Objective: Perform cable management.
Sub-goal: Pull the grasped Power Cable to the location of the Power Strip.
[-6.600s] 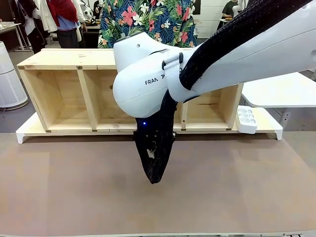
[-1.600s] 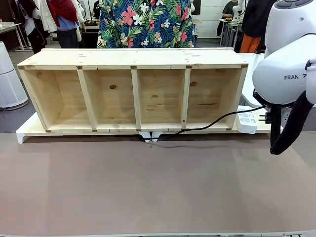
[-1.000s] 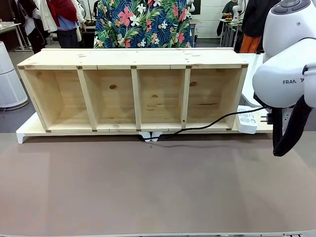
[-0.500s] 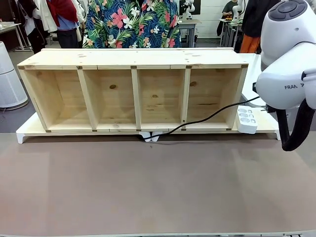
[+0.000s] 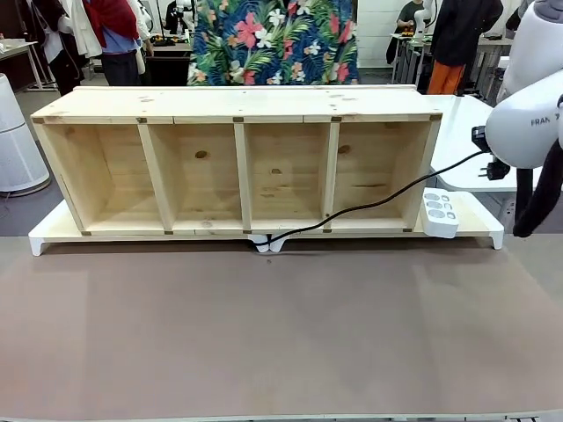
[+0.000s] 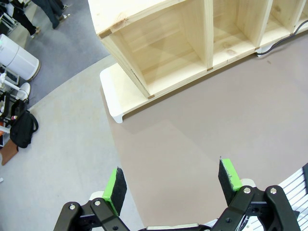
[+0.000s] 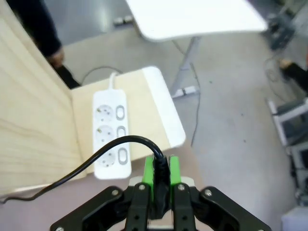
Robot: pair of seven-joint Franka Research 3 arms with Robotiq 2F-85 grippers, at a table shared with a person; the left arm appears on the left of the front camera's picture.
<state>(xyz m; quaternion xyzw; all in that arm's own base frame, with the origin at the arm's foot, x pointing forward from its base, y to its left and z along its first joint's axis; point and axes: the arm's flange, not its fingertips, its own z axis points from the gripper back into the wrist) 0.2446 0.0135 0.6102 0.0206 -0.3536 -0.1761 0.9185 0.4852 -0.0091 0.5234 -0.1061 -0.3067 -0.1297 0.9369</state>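
Cable [image 5: 378, 204] end has lifted above the power strip [image 5: 439, 212], pinched in the right gripper [image 7: 162, 180]; left gripper [image 6: 173, 180] hangs wide, idle.

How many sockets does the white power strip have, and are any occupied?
3, in a row along the power strip, all empty; the cable crosses above it, its plug held higher.

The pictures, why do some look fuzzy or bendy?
Right wrist view: soft and blurry around the power strip and cable. Left wrist view: sharp, but the wide lens curves the wooden shelf and table edge. Front view: crisp, evenly lit, with faint shadows under the shelf.
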